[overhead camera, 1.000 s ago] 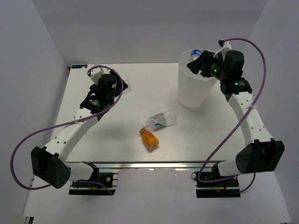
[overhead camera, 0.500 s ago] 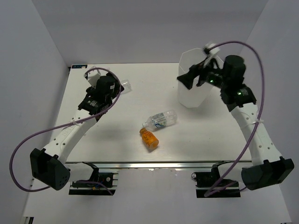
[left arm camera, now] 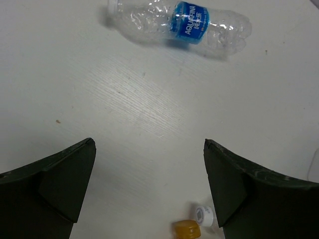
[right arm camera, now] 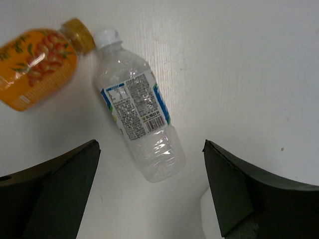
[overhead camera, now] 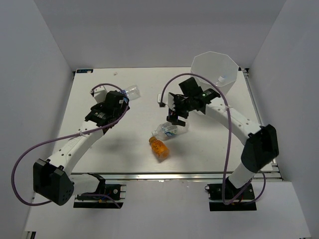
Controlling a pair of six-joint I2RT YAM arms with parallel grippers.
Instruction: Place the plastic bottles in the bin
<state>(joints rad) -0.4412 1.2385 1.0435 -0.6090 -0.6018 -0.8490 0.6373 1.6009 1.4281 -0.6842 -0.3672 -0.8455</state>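
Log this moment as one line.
left tool: open, empty, near blue-label bottle | right tool: open over green-white-label bottle, not gripping | orange bottle: lying beside it | bin: back right

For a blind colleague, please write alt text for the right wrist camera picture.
A clear bottle with a green-white label lies on the white table, framed by the right gripper's open fingers. A short orange bottle lies at upper left, its cap beside the clear one's.
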